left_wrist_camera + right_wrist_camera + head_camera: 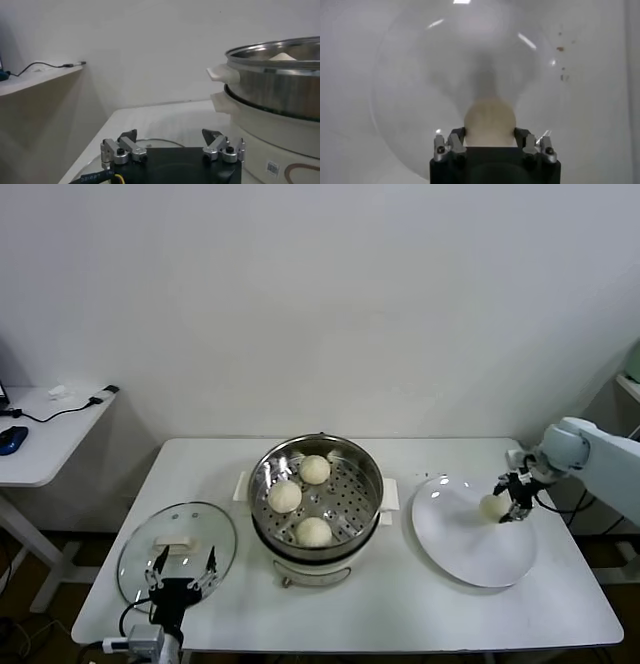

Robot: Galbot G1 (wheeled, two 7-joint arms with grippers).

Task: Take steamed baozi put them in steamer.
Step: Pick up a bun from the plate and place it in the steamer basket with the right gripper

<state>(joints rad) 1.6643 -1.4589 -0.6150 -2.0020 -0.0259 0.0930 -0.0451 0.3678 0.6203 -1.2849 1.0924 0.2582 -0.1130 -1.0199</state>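
— Where was the right gripper (507, 506), and what did it have?

— It was out over the flat round white plate (470, 556) near the right edge of the white tabletop (400, 609). Its black fingers (456, 141) were drawn in against both sides of a small round cream-white dough bun (491, 506), which filled the gap between them. The bun sat at the plate's right side; whether it touched the plate or was just clear of it I could not tell.

— And the other buns?

— Three more smooth domed cream-white buns lay on the perforated tray inside the round shiny stainless-steel steamer (367, 459), which stood on its white base at the middle of the tabletop. One bun (314, 469) lay toward the far wall, one (284, 496) toward the left wall, one (313, 531) toward the near wall. They were apart from each other.

— What about the left gripper (184, 564)?

— It was parked low at the near left corner of the tabletop, over the near rim of the round glass lid (176, 550) that lay flat to the left of the steamer. Its fingers (129, 146) stood spread wide with nothing between them.

— Anything else around?

— A smaller white side table (45, 446) stood off to the left against the wall, with a black cable (70, 410) lying on it.
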